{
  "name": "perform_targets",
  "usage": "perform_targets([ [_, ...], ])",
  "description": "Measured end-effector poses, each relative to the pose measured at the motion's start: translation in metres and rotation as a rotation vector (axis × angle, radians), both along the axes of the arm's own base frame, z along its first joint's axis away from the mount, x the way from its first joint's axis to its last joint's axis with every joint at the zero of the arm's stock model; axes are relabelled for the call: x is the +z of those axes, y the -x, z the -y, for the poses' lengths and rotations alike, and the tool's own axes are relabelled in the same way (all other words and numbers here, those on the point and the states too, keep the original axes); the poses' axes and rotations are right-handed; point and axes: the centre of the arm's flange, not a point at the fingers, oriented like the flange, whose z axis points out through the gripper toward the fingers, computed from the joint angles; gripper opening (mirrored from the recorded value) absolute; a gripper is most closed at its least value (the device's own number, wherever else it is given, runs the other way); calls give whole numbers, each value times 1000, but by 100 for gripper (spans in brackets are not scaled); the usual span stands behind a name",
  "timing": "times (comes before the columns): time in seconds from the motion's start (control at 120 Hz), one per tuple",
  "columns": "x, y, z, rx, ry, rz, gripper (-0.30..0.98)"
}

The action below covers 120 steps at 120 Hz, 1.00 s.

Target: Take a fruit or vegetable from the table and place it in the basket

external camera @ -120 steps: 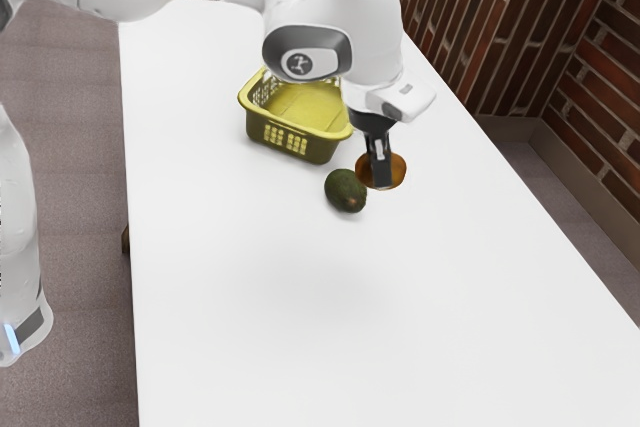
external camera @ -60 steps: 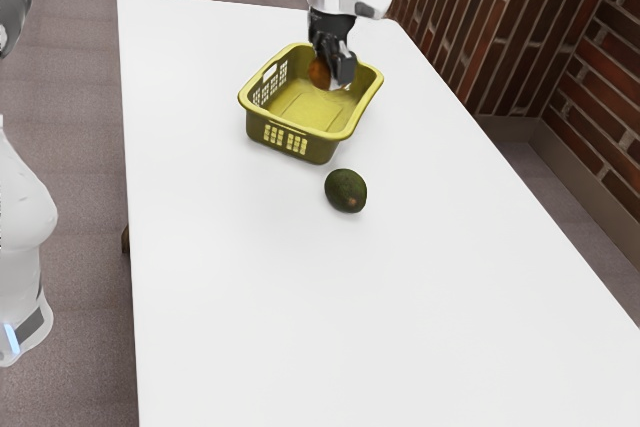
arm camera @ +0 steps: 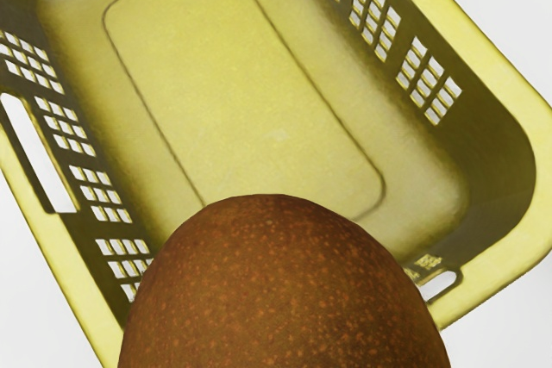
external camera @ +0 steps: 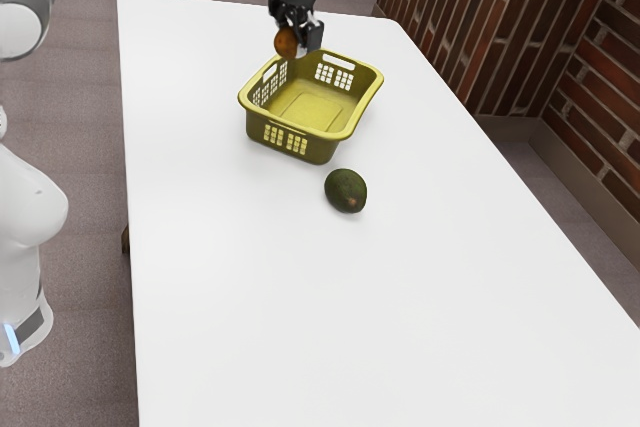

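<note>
My gripper (external camera: 299,42) is shut on a brownish-orange fruit (external camera: 287,42), held up at the far rim of the yellow basket in the exterior view. The basket (external camera: 312,112) stands on the table, with bare floor inside. In the wrist view the speckled brown fruit (arm camera: 280,290) looms large at the lower edge, over one end of the basket (arm camera: 233,84). A dark green avocado (external camera: 346,191) lies on the table in front of the basket, apart from it.
The white table (external camera: 250,297) stretches toward the exterior view's bottom. A brick wall (external camera: 480,27) rises beyond the table's edge at the exterior view's right.
Holding the fruit, my gripper has swung from beside the avocado, over the basket's interior, to its far rim. Basket and avocado have stayed put.
</note>
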Motion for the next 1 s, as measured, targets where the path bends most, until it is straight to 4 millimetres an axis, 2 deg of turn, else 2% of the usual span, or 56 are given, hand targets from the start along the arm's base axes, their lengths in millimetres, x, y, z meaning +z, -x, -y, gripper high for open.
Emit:
perform_targets([
  [0.358, -32, -10, -60, 52, 14, 41, 26],
  [0.483, -43, -7, -85, 78, 27, 52, 26],
  [0.8, -64, -30, -74, 21, 49, 66, 26],
  [0.925, -65, -31, -74, 21, 71, 75, 48],
  [1.0, -64, -31, -75, 18, 78, 80, 56],
])
